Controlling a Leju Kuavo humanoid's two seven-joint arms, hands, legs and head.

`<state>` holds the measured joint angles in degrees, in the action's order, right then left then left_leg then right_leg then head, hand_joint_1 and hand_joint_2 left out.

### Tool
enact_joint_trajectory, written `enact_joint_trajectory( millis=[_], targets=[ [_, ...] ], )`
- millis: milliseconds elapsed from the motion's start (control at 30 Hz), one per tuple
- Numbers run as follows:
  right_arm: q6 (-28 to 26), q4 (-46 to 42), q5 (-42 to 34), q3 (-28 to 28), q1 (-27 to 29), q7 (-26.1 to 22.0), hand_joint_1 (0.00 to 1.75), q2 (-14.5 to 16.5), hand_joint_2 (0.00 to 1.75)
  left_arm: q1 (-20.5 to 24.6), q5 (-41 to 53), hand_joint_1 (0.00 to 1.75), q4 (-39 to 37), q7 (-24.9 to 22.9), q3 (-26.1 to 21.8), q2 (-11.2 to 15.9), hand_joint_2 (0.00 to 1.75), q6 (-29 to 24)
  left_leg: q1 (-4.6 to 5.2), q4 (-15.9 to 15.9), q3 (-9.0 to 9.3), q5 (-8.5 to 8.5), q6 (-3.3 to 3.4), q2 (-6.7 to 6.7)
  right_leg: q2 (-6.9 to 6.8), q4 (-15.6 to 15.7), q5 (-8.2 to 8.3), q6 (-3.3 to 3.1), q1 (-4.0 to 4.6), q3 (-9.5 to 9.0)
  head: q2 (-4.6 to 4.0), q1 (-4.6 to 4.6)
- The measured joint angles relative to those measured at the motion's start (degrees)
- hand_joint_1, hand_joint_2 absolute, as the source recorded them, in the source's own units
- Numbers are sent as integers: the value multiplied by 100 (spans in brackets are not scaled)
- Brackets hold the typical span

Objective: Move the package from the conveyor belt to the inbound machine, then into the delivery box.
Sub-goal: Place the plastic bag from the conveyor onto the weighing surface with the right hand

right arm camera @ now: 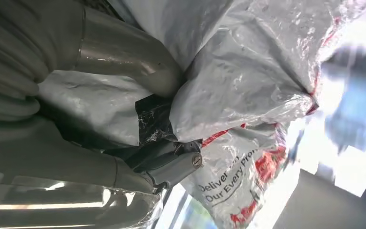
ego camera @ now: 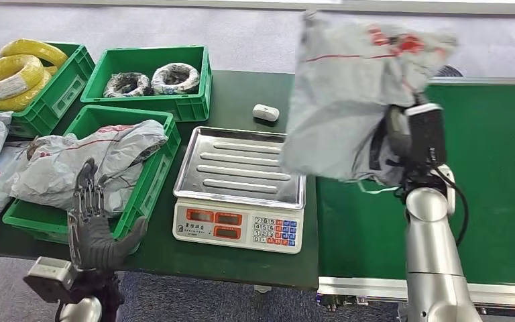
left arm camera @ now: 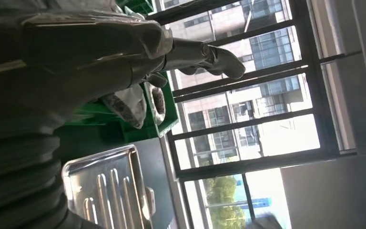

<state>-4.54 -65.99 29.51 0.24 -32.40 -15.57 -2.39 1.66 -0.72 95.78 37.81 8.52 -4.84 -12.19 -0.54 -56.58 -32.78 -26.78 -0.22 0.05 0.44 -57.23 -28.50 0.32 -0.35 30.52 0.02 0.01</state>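
The right hand [ego camera: 402, 144] is clamped on the bag [ego camera: 355, 94], a grey plastic mailer with red print, and holds it up in the air between the belt [ego camera: 496, 168] and the scale [ego camera: 241, 194]. The bag hangs clear of both, its lower edge just above the scale's right side. In the right wrist view the fingers [right arm camera: 124, 62] dig into crumpled film, gathering a bunch of it rather than a firm body

The bag looks light and soft: it sags, folds and wrinkles around the grip, so it will flop and swing when carried. The glossy film is likely slippery, so a pinch on a thin edge could slide out; a gathered fold at one end, as held now, seems the safer hold. Nothing suggests fragile contents, though what is inside cannot be seen

The left hand [ego camera: 94, 221] is held low at the desk's [ego camera: 241, 94] front edge, fingers apart and holding nothing, beside the bin [ego camera: 157, 171] already holding similar bags
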Motion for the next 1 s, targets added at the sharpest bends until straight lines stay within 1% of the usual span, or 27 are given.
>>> enact_joint_trajectory(
  millis=[33,67,100,200,233,333,367,467,633,833,1000],
  targets=[
    [524,176,-11,215,-151,-20,175,51,175,245,-39,0,-145,-66,-29,6,175,75,-1,0,-2,11,-1,-11,-10,-1,3,0,1,2,0,0],
    [861,394,-21,398,-304,-78,175,103,175,472,-70,0,-302,-122,-63,10,175,134,-2,0,-6,21,-2,-25,-23,-3,5,1,1,2,0,0],
    [1082,642,-27,560,-461,-155,175,159,175,688,-99,0,-474,-170,-95,14,175,181,-2,0,-11,29,-2,-42,-38,-5,6,2,1,2,0,1],
    [1516,1388,20,958,-902,-311,175,327,175,1268,-198,0,-996,-335,-199,44,175,284,-2,-1,-22,40,-2,-63,-56,-10,10,1,1,3,1,3],
    [1630,1616,63,1085,-1021,-332,142,392,175,1441,-228,0,-1162,-383,-231,59,175,311,-2,-1,-23,41,-2,-62,-55,-10,12,2,1,5,1,2],
    [1822,2194,226,1431,-1292,-395,14,576,175,1856,-278,0,-1589,-457,-287,97,175,355,-1,-2,-28,40,-2,-61,-52,-10,14,3,0,12,1,2],
    [1845,2370,289,1539,-1374,-396,3,636,175,1959,-285,0,-1710,-471,-299,107,175,354,-1,-2,-32,40,-2,-61,-52,-10,14,3,-1,16,1,2],
    [1746,2839,437,1813,-1598,-237,0,814,175,2171,-283,0,-1970,-514,-341,131,175,299,-1,-3,-43,40,-2,-61,-51,-10,14,3,-1,30,0,1],
    [1201,3294,505,1954,-1806,263,0,953,175,2239,-194,0,-2089,-671,-400,178,175,174,-1,-3,-51,40,-2,-61,-51,-10,14,2,0,39,1,2],
    [929,3497,467,1951,-1832,317,0,875,175,2268,168,0,-2150,-981,-391,258,175,92,-1,-4,-53,40,-2,-61,-50,-9,14,3,-1,43,1,3],
    [250,3527,403,1809,-1825,405,0,761,175,2350,950,0,-2240,-1388,-91,310,175,26,-1,-6,-53,40,-1,-62,-51,-9,15,3,-2,43,0,3]
  ],
)
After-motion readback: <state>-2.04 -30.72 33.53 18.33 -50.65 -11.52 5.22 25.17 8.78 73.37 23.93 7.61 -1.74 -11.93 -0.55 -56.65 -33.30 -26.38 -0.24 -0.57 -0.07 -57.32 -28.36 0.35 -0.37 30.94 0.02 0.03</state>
